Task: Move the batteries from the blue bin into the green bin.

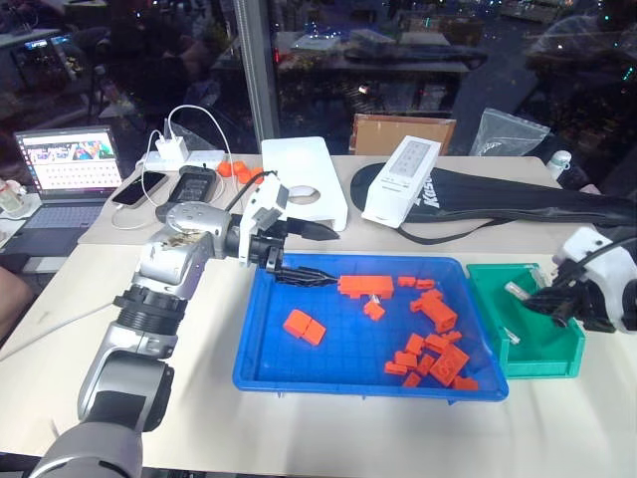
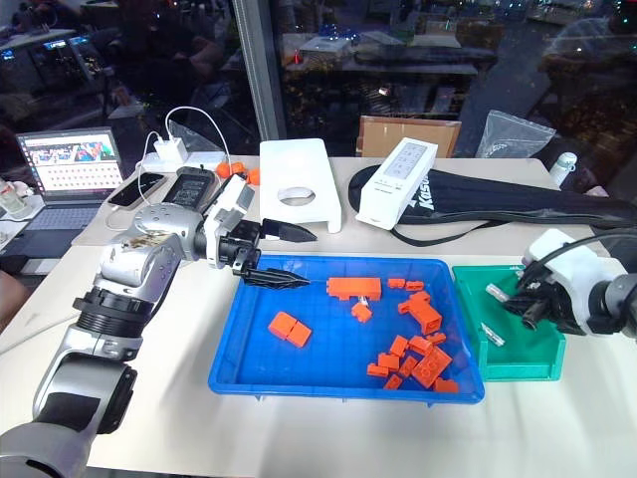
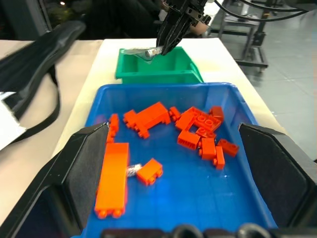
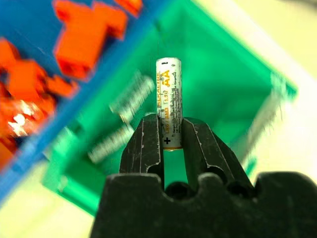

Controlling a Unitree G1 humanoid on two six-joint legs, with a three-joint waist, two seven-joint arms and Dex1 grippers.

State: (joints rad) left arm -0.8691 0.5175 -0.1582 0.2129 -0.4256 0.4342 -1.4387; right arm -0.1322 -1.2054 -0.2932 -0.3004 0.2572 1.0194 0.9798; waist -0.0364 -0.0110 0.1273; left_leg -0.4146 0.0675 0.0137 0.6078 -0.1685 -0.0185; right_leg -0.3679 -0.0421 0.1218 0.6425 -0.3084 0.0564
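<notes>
right gripper [image 4: 172,141], frame centre, pinches a slim silver aa battery [image 4: 169,96] at its lower end; light, stiff, slick. left gripper [image 3: 171,163] gapes empty.

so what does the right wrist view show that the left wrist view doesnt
Right wrist view: the AA battery up close, printed label readable, pinched upright in the shut right gripper, with two more batteries lying in the green bin below.

Left wrist view: the open left gripper over the blue bin, and a battery among the orange blocks.

Both: the green bin, the blue bin, orange blocks, and the right gripper holding its battery above the green bin.
</notes>
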